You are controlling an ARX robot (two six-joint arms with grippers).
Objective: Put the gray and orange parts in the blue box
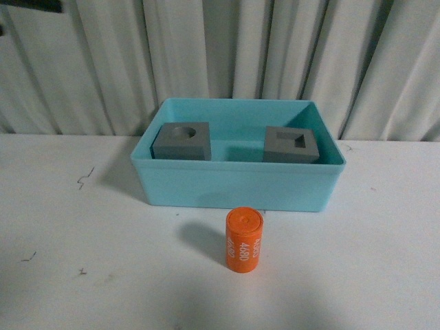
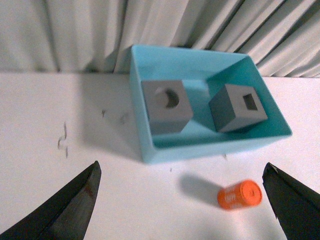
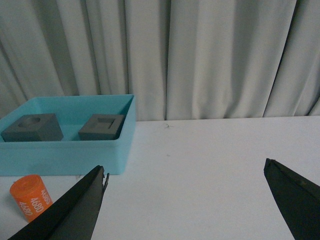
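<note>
The blue box [image 1: 234, 189] stands at the table's middle back. Inside it sit the gray cube with a round hole [image 1: 181, 141] on the left and the gray cube with a rectangular hole [image 1: 291, 144] on the right. The orange cylinder [image 1: 244, 240] with white "4680" print stands upright on the table just in front of the box. Only the left arm shows in the front view. My left gripper [image 2: 182, 172] is open and empty, above the table with the cylinder [image 2: 240, 194] between its fingers' span. My right gripper [image 3: 185, 172] is open and empty, to the right of the box [image 3: 65, 150] and the cylinder [image 3: 31, 197].
The white table [image 1: 82, 275] carries a few small dark scuff marks [image 1: 84, 179] on its left side. A pleated white curtain [image 1: 275, 48] hangs close behind the box along the table's back edge.
</note>
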